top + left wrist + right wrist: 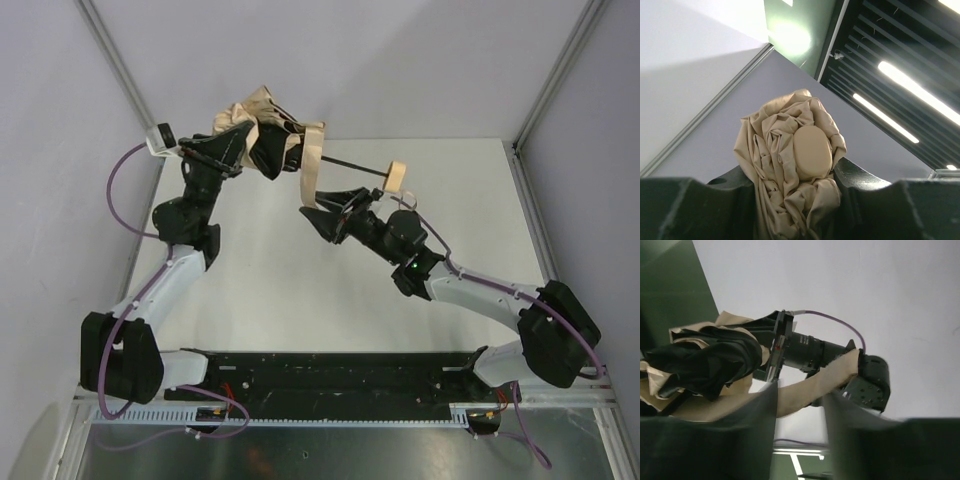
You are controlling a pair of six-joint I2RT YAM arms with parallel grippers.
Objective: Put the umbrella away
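The umbrella (262, 112) is held in the air above the table's far left. Its beige canopy is bunched with a dark inner side, its thin black shaft (350, 165) points right, and the pale wooden handle (394, 177) is at the end. My left gripper (246, 145) is shut on the bunched canopy (775, 150), beside a pale oval cap (812, 152). The tan strap (312, 165) hangs down to my right gripper (322, 208). Its jaws stand apart and the strap (805, 387) runs across their tips. The canopy (705, 365) also shows at the left of the right wrist view.
The white table (450, 230) is boxed in by pale walls and metal corner posts (555, 75). A black rail (330, 372) runs along the near edge between the arm bases. The left arm's wrist (815, 351) shows close behind the strap in the right wrist view.
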